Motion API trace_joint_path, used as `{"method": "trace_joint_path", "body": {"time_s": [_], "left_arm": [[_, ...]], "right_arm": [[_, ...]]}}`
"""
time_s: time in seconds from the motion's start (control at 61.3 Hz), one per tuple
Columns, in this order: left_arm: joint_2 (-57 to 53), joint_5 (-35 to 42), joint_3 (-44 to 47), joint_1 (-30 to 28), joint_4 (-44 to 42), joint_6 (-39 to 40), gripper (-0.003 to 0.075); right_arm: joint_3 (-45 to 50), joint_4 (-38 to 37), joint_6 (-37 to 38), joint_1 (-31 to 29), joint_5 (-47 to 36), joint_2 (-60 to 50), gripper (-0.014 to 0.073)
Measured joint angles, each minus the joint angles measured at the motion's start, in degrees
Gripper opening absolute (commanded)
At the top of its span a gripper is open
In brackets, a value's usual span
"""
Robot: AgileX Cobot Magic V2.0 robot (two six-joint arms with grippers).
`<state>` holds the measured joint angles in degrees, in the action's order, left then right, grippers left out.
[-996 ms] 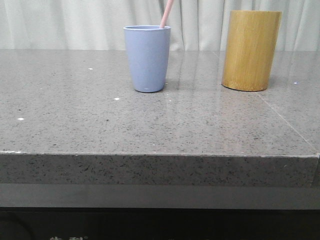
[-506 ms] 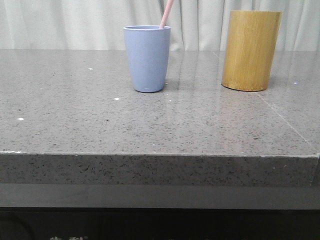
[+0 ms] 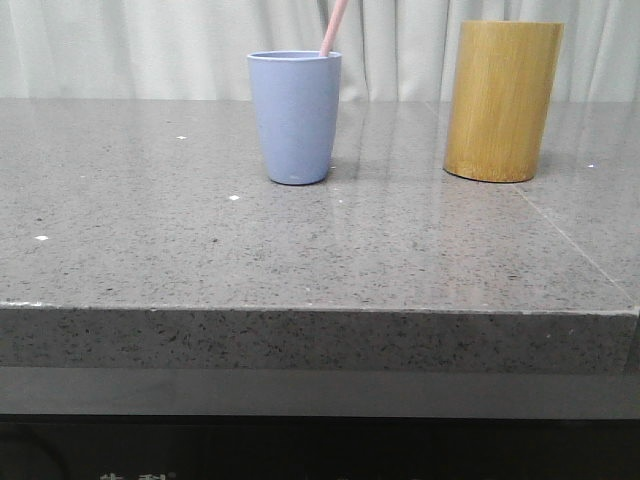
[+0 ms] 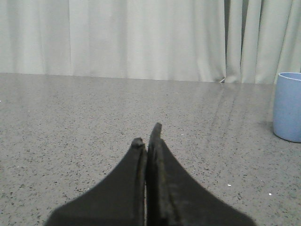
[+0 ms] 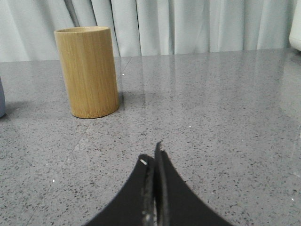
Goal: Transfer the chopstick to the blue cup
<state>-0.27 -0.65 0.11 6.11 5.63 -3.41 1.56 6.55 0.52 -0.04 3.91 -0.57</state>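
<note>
Chopstick, thin pale pink stick (image 3: 334, 27), stands tilted inside the matte periwinkle-blue plastic cup (image 3: 294, 116), leaning on its rim; transfer looks complete. Tan bamboo cylinder holder (image 3: 501, 100) stands well apart. Left gripper (image 4: 146, 136) and right gripper (image 5: 152, 153) closed, empty, low over grey speckled stone table (image 3: 320, 250), likely parked.

Thin pale pink chopstick (image 3: 334, 27): lower length hidden inside matte periwinkle-blue plastic cup (image 3: 294, 117); upper end cut off by frame edge.
</note>
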Motion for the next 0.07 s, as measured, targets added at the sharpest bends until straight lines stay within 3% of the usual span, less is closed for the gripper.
{"method": "trace_joint_path", "body": {"time_s": [0.065], "left_arm": [[0.0,0.0,0.0,0.0,0.0,0.0,-0.0019]], "right_arm": [[0.0,0.0,0.0,0.0,0.0,0.0,-0.0068]]}}
